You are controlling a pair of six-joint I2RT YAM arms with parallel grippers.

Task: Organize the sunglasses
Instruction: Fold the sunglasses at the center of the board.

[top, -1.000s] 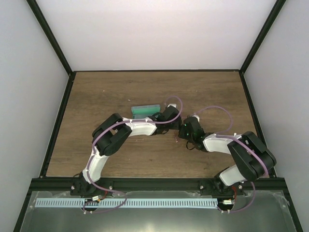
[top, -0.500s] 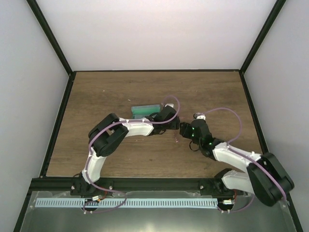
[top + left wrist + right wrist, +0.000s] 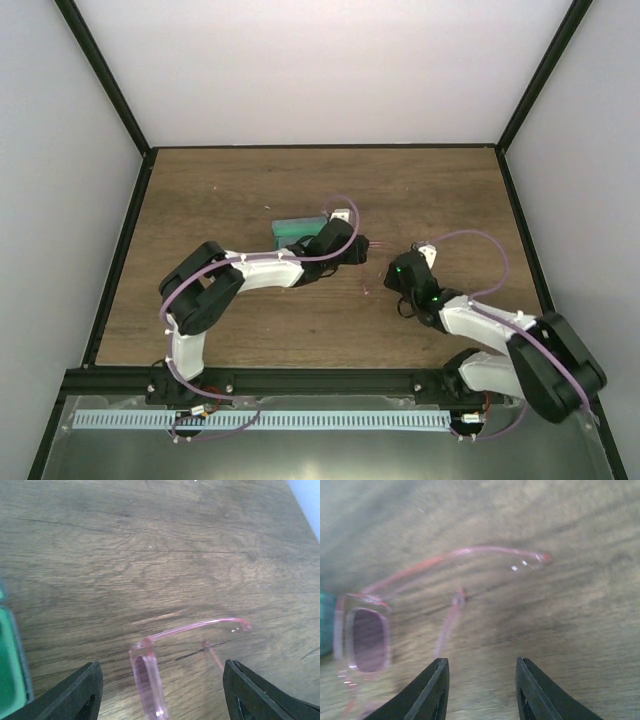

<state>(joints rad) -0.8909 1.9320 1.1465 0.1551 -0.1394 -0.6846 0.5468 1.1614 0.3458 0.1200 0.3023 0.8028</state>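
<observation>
Sunglasses: translucent pink frame, dark-tinted lens, temples unfolded. They sit on the worktop mid-scene, right of the green case. Left pincer apart, straddling the frame. Right pincer apart, nothing between.

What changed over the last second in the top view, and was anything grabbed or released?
The right claw shifted slightly rightward, away from the left claw and the pink sunglasses, and rose a little. The left arm's elbow swung left. Nothing was visibly grabbed or released; both claws are open now. The green case stayed put, the left claw beside it.
</observation>
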